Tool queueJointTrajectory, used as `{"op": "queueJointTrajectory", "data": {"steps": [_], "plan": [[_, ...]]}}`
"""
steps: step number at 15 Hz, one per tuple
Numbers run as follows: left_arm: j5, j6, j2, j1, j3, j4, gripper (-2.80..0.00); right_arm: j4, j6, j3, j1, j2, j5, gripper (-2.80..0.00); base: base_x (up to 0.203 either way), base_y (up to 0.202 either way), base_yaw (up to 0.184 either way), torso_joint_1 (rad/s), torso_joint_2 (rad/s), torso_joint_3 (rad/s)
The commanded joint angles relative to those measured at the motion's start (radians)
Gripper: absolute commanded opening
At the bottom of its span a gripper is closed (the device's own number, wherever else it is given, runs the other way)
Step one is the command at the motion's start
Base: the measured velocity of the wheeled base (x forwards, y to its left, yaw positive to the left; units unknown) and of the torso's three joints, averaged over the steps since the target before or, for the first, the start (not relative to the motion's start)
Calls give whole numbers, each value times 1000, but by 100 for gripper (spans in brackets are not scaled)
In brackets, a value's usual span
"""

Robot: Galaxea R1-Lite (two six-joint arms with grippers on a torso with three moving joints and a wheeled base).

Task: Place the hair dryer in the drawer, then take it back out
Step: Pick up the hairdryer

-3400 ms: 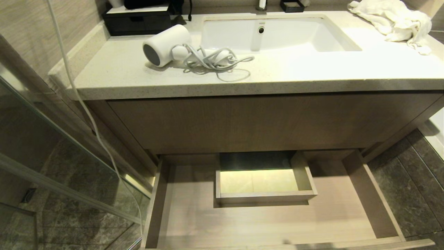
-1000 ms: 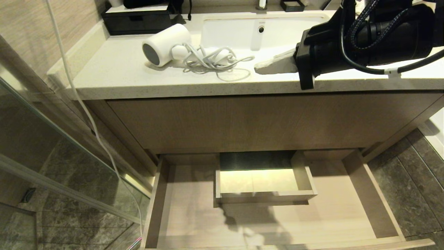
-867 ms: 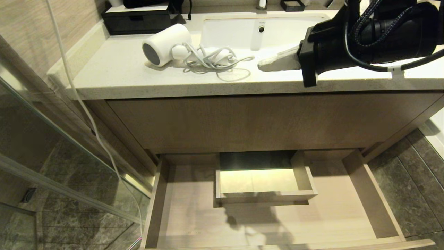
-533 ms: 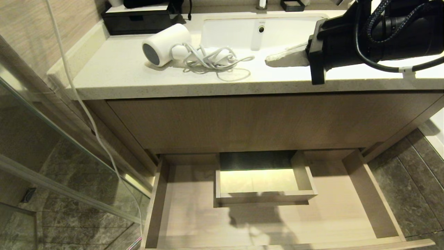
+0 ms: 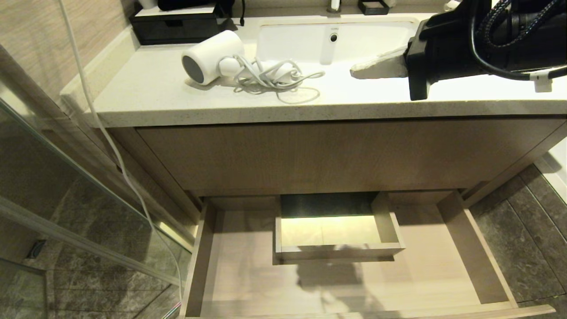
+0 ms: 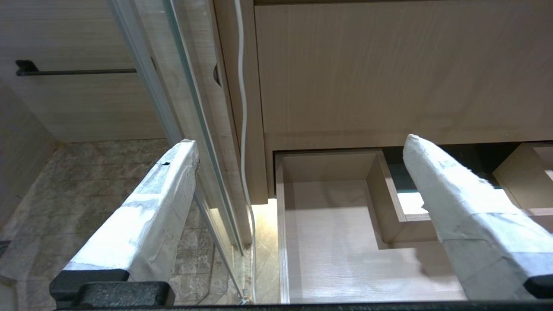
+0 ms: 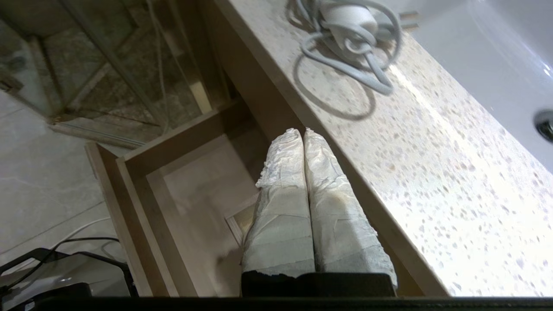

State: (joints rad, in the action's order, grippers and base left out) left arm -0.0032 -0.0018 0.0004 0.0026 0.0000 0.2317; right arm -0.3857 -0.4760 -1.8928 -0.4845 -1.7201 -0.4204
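One hair dryer (image 5: 212, 57) (unlabelled) | counter (image 5: 155, 93) | drawer (image 5: 469, 248) open

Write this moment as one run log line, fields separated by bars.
hair dryer: on countertop, untouched | drawer: open, holds nothing visible | right tool: shut, above countertop | left tool: open, low beside drawer

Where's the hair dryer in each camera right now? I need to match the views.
Head: hair dryer lies on the counter, left of the sink.
Left wrist: not in it.
Right wrist: only its cord-wound handle shows, at the top edge.
Shared landmark: the open drawer.
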Motion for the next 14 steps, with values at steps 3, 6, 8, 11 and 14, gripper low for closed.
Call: {"op": "queueJointTrajectory", "data": {"steps": [3, 6, 8, 11, 14], "plan": [[0, 0, 0, 0, 40, 1, 0, -4, -1, 14, 0, 10, 20, -280, 0, 0, 0, 0, 0, 0], [0, -1, 0, 0, 40, 1, 0, -5, 0, 18, 0, 11, 19, -280, 0, 0, 0, 0, 0, 0], [0, 0, 0, 0, 40, 1, 0, -7, 0, 27, 0, 7, 20, -280, 0, 0, 0, 0, 0, 0], [0, 7, 0, 0, 40, 2, 0, -7, 2, 29, 0, 2, 22, -280, 0, 0, 0, 0, 0, 0], [-1, 6, 0, 0, 40, -2, 0, 3, 2, 51, 0, 4, 22, -280, 0, 0, 0, 0, 0, 0]]}}
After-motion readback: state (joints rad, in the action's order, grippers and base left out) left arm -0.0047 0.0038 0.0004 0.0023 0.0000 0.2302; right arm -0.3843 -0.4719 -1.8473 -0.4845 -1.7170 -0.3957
